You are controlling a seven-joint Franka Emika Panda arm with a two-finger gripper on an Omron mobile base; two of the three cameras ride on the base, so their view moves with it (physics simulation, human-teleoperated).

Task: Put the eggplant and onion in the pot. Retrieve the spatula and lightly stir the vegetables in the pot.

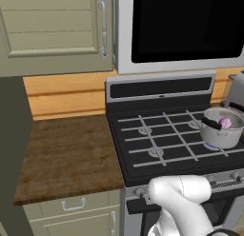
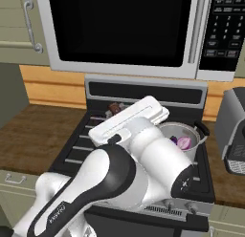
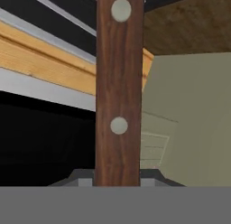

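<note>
Reddish-brown wood with two pale rivets, the spatula (image 3: 118,83) handle runs up the hand view, apparently clamped between the gripper's fingers. The onion (image 1: 225,122) lies inside the steel pot (image 1: 220,135) on the stove (image 1: 162,140).

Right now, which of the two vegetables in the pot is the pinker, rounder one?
The onion, a round magenta-pink bulb on the right inside the pot. The eggplant beside it, on its left, is darker purple.
</note>
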